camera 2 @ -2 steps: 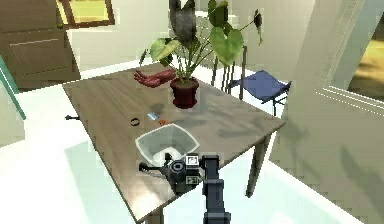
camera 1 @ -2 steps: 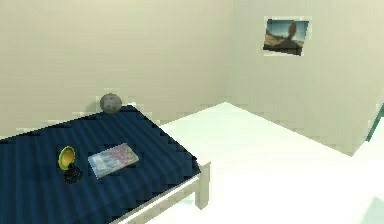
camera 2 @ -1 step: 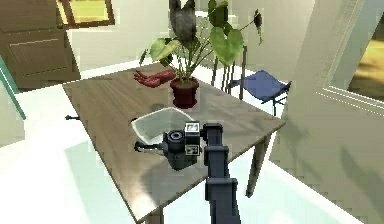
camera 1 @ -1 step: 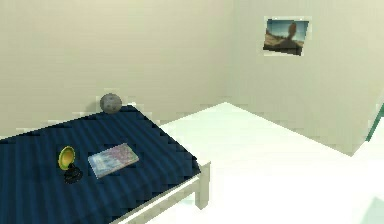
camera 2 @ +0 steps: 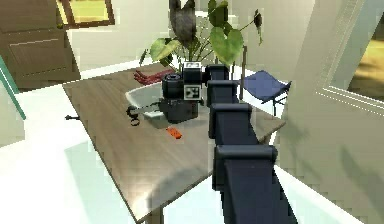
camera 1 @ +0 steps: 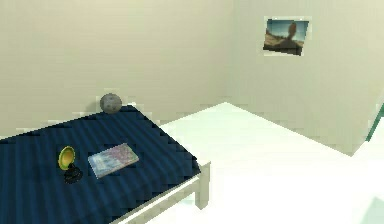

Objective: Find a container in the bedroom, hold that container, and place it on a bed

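The gripper (camera 2: 165,108) stands above the table (camera 2: 100,135), with a pale bowl-like container (camera 2: 143,96) just left of its far end. I cannot tell whether it holds anything. The bed (camera 1: 150,150) lies ahead in my forward view.

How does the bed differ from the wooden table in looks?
The bed has a dark blue cover on a white frame; the table is plain brown wood. The bed carries a grey ball, a yellow round thing and a book; the table bears a red stack and a small orange thing. Both are flat rectangles holding things.
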Tool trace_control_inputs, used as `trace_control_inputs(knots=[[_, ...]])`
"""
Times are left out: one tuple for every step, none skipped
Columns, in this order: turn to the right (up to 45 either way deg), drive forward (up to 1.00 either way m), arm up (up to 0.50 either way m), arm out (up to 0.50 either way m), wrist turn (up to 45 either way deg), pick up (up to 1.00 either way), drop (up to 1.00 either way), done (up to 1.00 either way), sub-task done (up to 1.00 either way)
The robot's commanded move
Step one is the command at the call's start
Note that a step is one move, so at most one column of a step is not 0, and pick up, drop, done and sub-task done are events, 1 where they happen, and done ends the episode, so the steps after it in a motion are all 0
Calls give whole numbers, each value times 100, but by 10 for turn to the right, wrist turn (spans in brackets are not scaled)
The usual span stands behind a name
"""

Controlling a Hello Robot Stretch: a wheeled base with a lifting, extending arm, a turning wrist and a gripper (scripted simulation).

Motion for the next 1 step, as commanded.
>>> trace_control_inputs(knots=[[0,0,0,0,-450,0,0,0,0]])
